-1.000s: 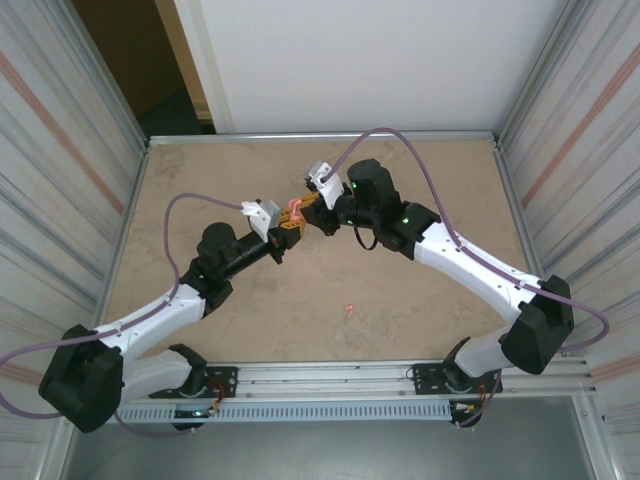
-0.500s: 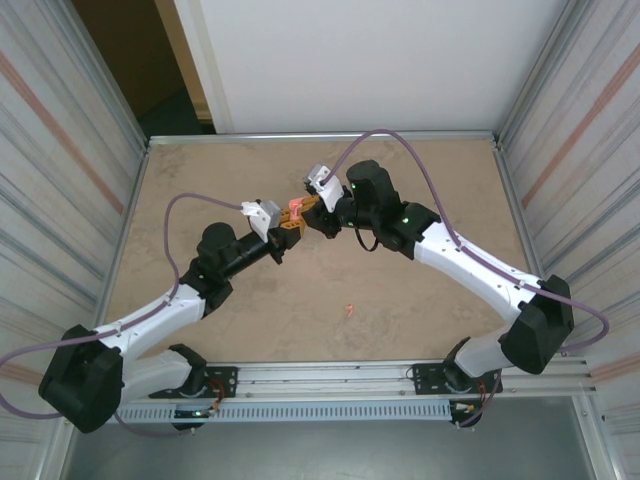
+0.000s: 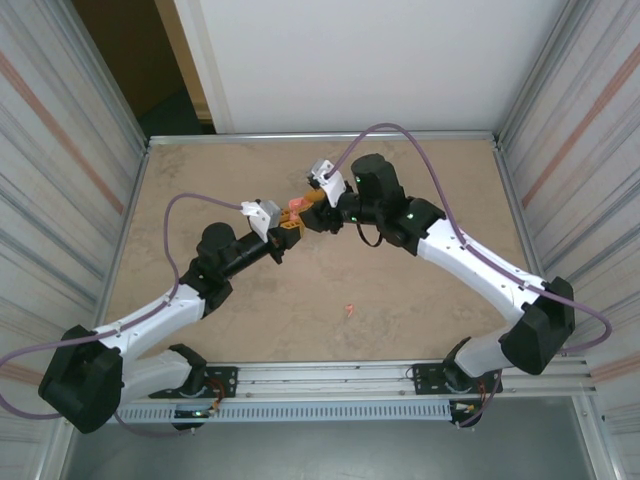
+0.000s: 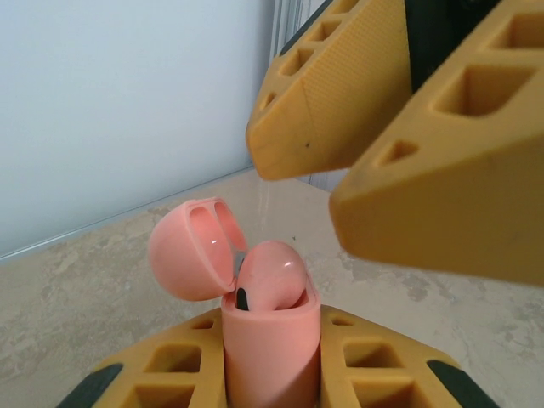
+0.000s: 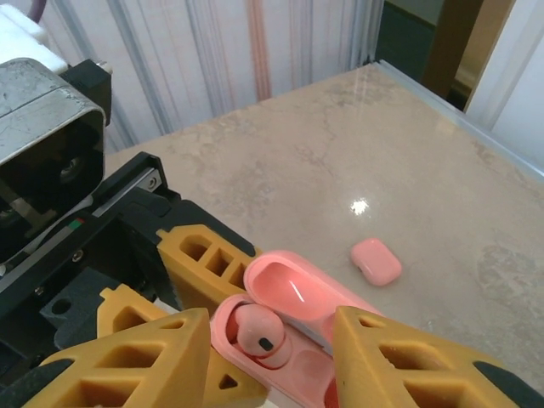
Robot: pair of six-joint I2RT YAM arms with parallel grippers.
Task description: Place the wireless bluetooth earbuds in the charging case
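Beige marbled table (image 3: 400,290), left jaws clamped on open pink charging case (image 4: 270,357), earbud (image 4: 270,272) seated inside, right jaws parted just above, spare closed case (image 5: 376,261) beyond.

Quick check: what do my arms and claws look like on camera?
The left arm and right arm have white links and black joints, each trailing a purple cable. The left claw and right claw have yellow-orange fingers with hollow pockets. The right arm carries green lights.
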